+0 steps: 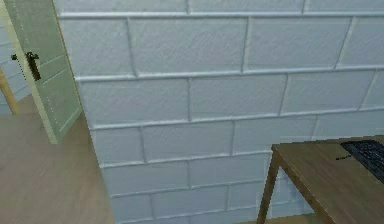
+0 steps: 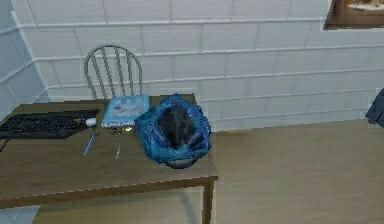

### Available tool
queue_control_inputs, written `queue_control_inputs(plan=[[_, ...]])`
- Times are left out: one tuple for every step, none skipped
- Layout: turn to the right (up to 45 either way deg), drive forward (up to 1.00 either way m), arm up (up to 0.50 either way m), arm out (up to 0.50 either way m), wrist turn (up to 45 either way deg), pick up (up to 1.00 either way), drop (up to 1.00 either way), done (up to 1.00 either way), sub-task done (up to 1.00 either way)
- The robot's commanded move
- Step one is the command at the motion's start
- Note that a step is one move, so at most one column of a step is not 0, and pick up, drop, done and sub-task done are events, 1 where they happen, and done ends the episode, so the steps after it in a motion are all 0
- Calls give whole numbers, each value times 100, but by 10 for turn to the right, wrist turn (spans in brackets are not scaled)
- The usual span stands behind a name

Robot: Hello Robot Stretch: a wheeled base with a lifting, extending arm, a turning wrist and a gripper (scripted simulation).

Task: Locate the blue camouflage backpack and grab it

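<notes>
A blue mottled backpack with a dark middle sits on the right end of a brown wooden table in the arm side view. It stands upright near the table's right edge, beside a light blue book.
A black keyboard and a pen lie on the table; a metal chair stands behind it. The table corner with the keyboard shows against a white brick wall. A pale door stands at left. Wood floor lies right of the table.
</notes>
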Motion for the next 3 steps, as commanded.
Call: queue_control_inputs(plan=[[0,0,50,0,0,0,0,0,0],[0,0,38,0,0,0,0,0,0],[0,0,0,24,0,0,0,0,0]])
